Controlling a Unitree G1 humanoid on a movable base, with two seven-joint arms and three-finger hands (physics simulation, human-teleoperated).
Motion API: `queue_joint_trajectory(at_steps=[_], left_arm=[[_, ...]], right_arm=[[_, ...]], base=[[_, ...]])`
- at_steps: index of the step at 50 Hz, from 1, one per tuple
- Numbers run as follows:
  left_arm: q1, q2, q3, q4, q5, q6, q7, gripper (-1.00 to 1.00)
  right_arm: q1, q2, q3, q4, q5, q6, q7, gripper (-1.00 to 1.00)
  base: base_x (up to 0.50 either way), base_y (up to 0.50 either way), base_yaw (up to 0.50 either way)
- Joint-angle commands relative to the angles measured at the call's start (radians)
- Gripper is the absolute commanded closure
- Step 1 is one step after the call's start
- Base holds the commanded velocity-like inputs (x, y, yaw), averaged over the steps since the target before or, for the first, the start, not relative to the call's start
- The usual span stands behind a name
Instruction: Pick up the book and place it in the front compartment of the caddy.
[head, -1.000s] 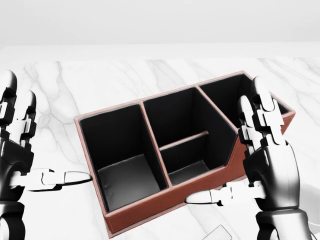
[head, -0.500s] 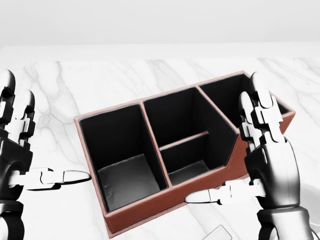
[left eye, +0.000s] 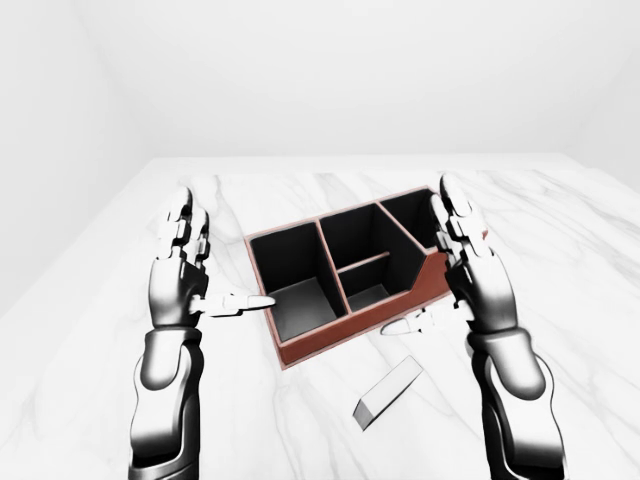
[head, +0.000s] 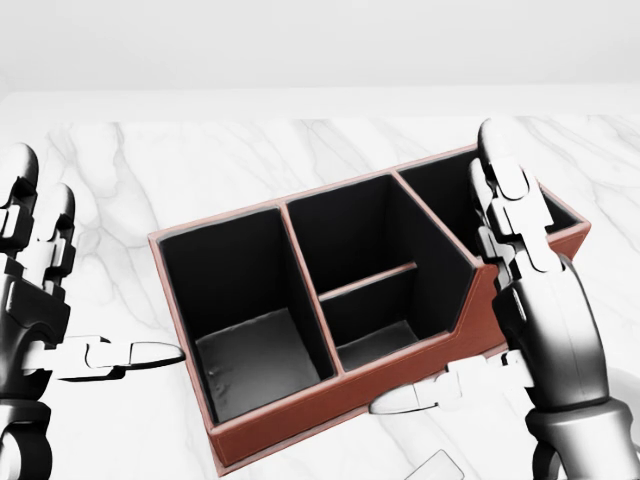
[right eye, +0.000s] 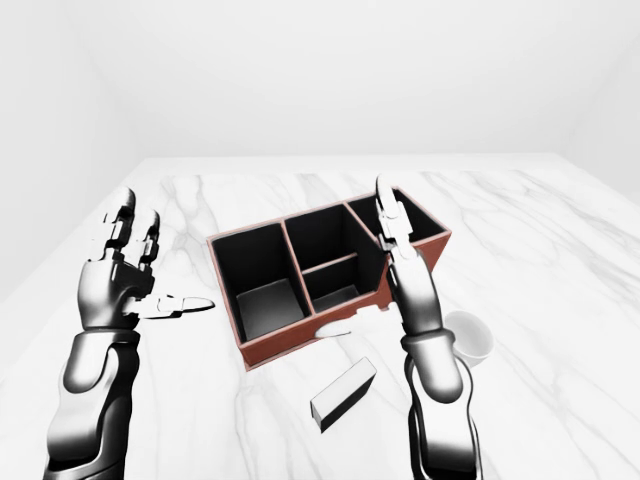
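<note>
Since a second ago the right hand (head: 520, 300) has slid a little toward the caddy (head: 300, 420) in the head view; its fingers are spread wide and hold nothing.

Left-eye view: the left hand (left eye: 180, 275) is wide open too (empty), beside the caddy.

Right-eye view: the book (right eye: 343, 394) lies on the table (right eye: 560, 260), below the right hand. Picking up has not started; next, that hand must drop down to the book.

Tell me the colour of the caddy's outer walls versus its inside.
The caddy is reddish-brown outside, black inside; clearest in the head view.
</note>
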Motion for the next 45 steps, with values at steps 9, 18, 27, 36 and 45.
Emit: queue_joint_trajectory(at_steps=[9,18,27,36,45], left_arm=[[-0.002,0.002,0.001,0.01,0.001,0.0,0.001,-0.96],[-0.003,0.001,-0.002,0.022,0.005,0.0,0.0,-0.96],[-0.002,0.001,-0.001,0.015,0.005,0.0,-0.001,-0.96],[0.0,0.001,-0.001,0.012,0.005,0.0,-0.002,-0.96],[-0.001,0.001,-0.002,0.015,0.007,0.0,-0.002,-0.96]], right_arm=[[-0.034,-0.039,-0.064,-0.092,-0.077,0.0,0.149,-1.0],[-0.004,-0.046,-0.066,-0.106,-0.129,0.0,0.222,-1.0],[0.011,-0.037,-0.067,-0.136,-0.162,0.0,0.265,-1.0],[0.028,-0.039,-0.063,-0.194,-0.207,0.0,0.32,-1.0],[0.045,-0.03,-0.059,-0.22,-0.246,0.0,0.36,-1.0]], base=[[0.0,0.0,0.0],[0.0,0.0,0.0],[0.0,0.0,0.0],[0.0,0.0,0.0],[0.0,0.0,0.0]])
